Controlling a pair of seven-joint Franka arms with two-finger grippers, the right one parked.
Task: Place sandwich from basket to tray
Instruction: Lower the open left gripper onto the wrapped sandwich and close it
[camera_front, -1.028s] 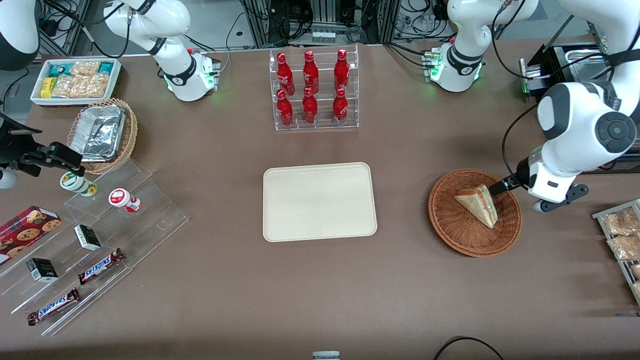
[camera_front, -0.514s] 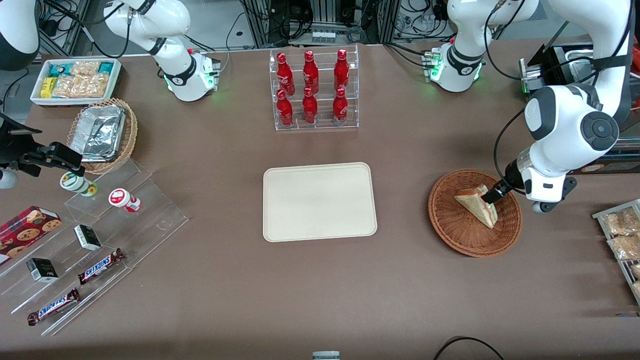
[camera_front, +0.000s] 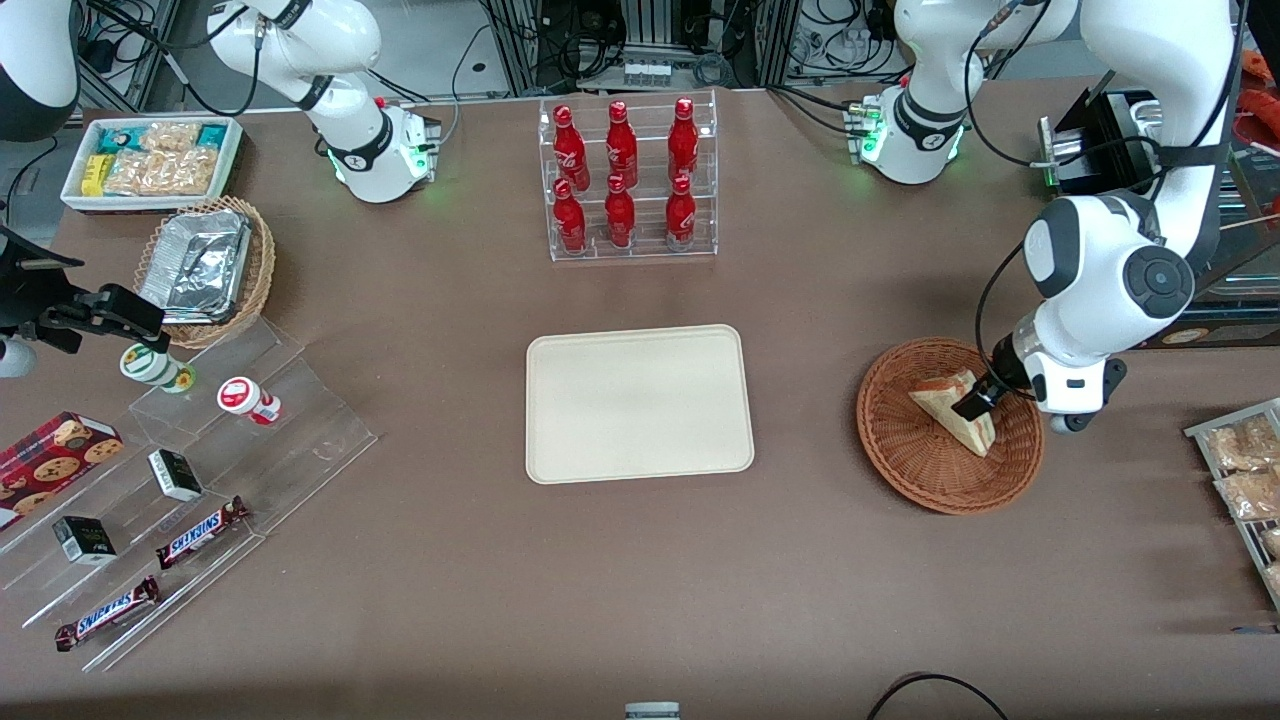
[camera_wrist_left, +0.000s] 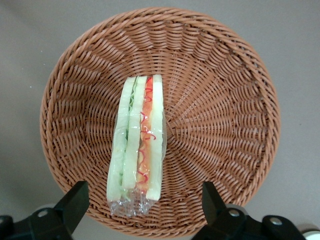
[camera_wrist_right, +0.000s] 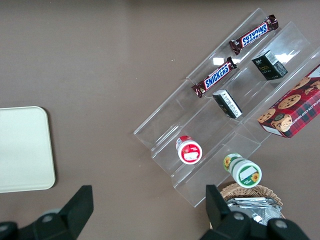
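Note:
The sandwich lies in the reddish-brown wicker basket toward the working arm's end of the table. It is wrapped in clear film, and its red and green filling shows in the left wrist view. My left gripper hangs well above the sandwich and the basket's rim. It is open and holds nothing, with its fingers spread to either side of the sandwich's wide end. The cream tray lies flat at mid-table with nothing on it; a corner of it shows in the right wrist view.
A clear rack of red bottles stands farther from the camera than the tray. Snack packets on a rack lie beside the basket at the table edge. Acrylic steps with candy bars, a tan basket of foil containers and a white bin sit at the parked arm's end.
My left gripper has moved from the basket's rim in over the sandwich and come lower. The sandwich and basket have not moved.

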